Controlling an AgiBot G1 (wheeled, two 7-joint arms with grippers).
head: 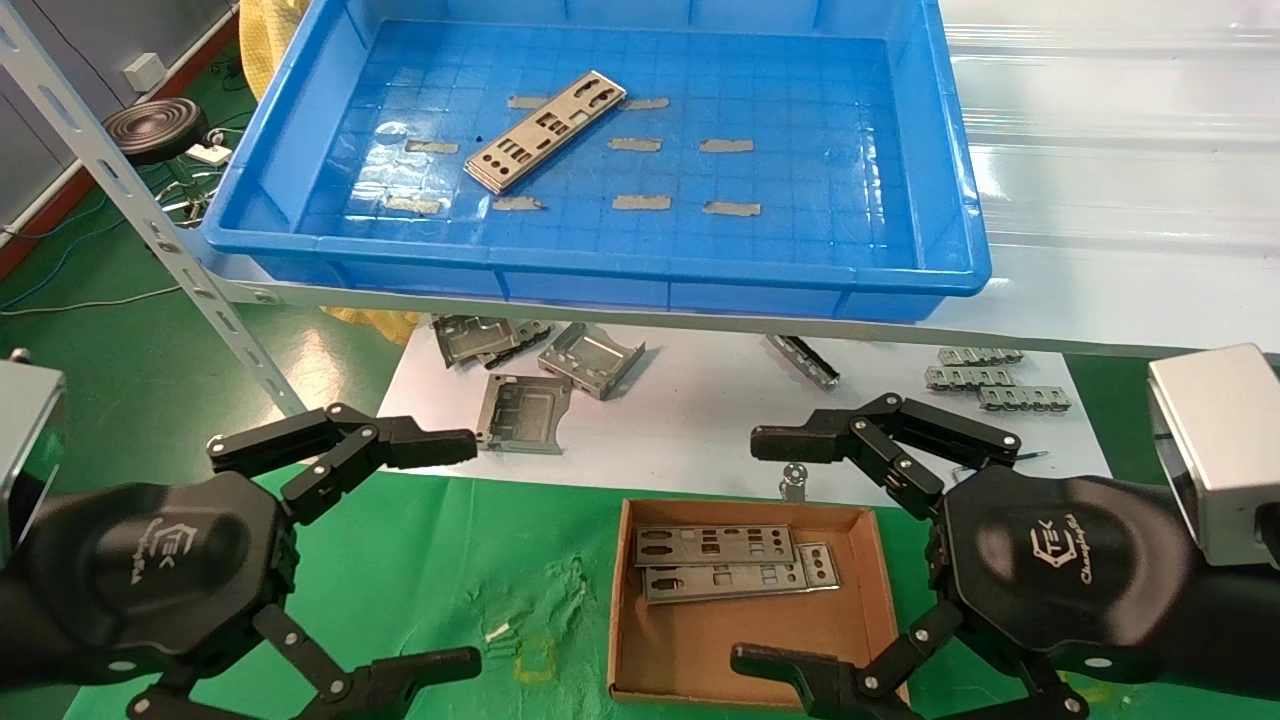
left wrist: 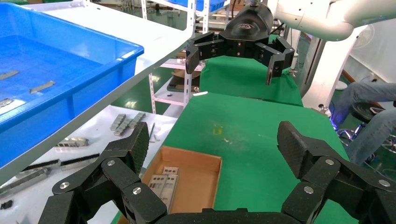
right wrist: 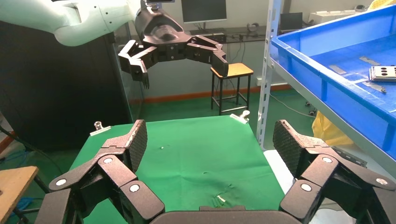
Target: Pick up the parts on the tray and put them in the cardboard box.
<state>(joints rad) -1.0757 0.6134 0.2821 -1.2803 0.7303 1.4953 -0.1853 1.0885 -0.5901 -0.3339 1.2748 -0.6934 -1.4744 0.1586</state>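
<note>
One silver-grey punched plate point(head: 545, 130) lies at an angle on the floor of the blue tray point(head: 620, 275), on the shelf at the back; it also shows in the right wrist view point(right wrist: 384, 73). The cardboard box point(head: 690, 650) sits on the green cloth at the front, with three plates point(head: 715, 545) lying flat in its far half, which also show in the left wrist view point(left wrist: 163, 184). My left gripper point(head: 470, 555) is open and empty, left of the box. My right gripper point(head: 750, 550) is open and empty, over the box's right side.
Boxy folded brackets point(head: 520, 410) and small connector parts point(head: 985, 375) lie on a white sheet under the shelf. Grey tape strips point(head: 635, 145) dot the tray floor. A slanted metal shelf post point(head: 150, 220) stands at the left. Green cloth point(head: 480, 560) covers the table.
</note>
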